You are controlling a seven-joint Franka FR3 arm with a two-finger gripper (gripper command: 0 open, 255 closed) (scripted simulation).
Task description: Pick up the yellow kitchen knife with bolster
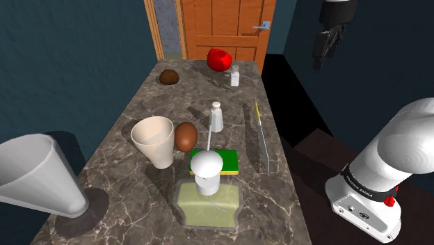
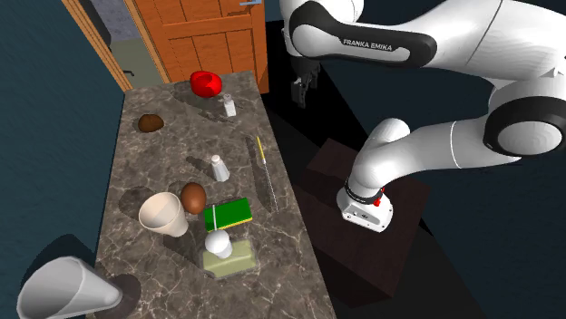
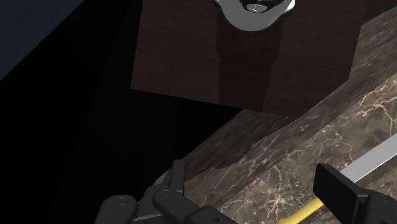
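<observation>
One hand (image 1: 322, 56), released: the black fingers (image 3: 337, 188) stand wide apart with nothing between them. It hangs high above table level, off toward the door (image 1: 222, 24) end, on the arm's side of the table (image 1: 271, 209).

Yellow-handled knife (image 1: 261, 139) lies flat on the marble top, running along the long edge nearest the arm. Its yellow handle points toward the door and its grey blade points the other way. The hand is well apart from it, no contact. Wrist view has the blade (image 3: 375, 159) and a bit of yellow handle right by one finger.

Green and yellow sponge (image 1: 215, 161) sits near the blade. White shaker (image 1: 216, 117) stands near the handle, further in from the edge. Second small shaker (image 1: 235, 76) and a red object (image 1: 220, 59) are at the door end. Tan cup (image 1: 154, 139) and a brown egg-shaped thing (image 1: 185, 136) stand side by side; can't tell if they touch.
</observation>
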